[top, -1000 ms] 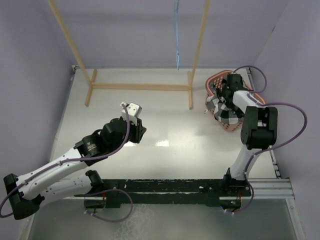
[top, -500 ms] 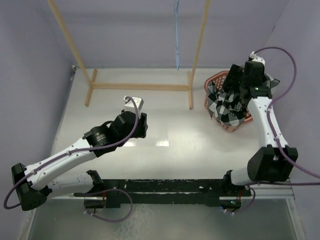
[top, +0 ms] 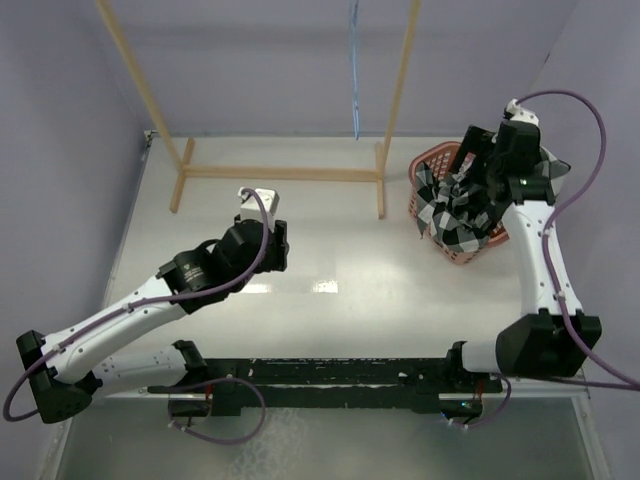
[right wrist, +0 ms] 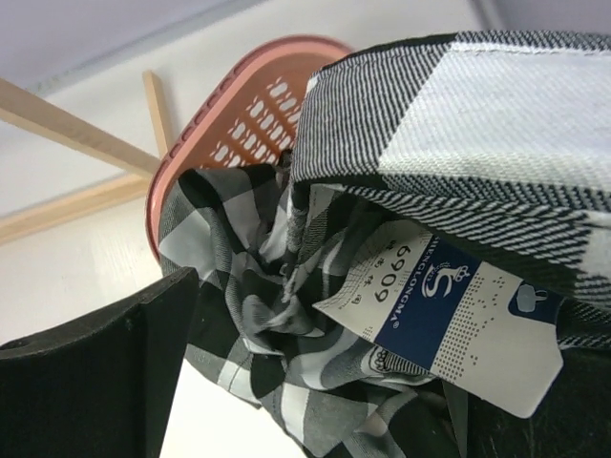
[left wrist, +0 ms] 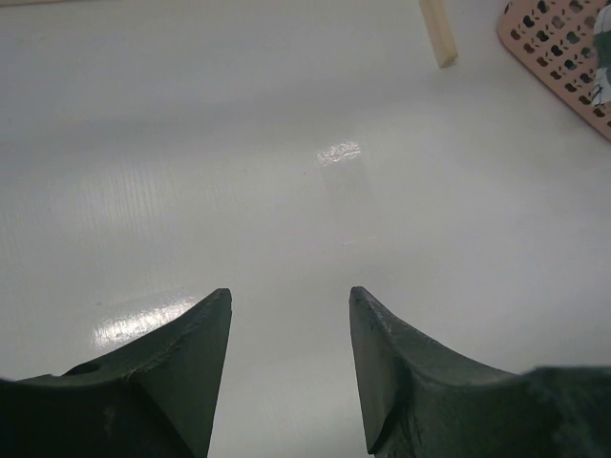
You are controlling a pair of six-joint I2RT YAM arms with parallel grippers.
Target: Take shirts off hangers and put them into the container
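From above, the checked shirt (top: 450, 215) lies bunched inside the pink basket (top: 428, 163) at the counter's (top: 330, 320) far right, with the right gripper (top: 472, 185) over it. The blue hanger (top: 354, 80) hangs bare between the wooden rack's (top: 280, 173) posts.

In the left wrist view, the left gripper (left wrist: 289, 305) stands open over bare counter.

In the right wrist view, the right gripper's jaws are spread wide, with loose shirt folds between them.

R claw (top: 468, 182) lifted off shirt (right wrist: 286, 286), opened wide, prob. released; L claw (left wrist: 289, 303) opened, shifted left.
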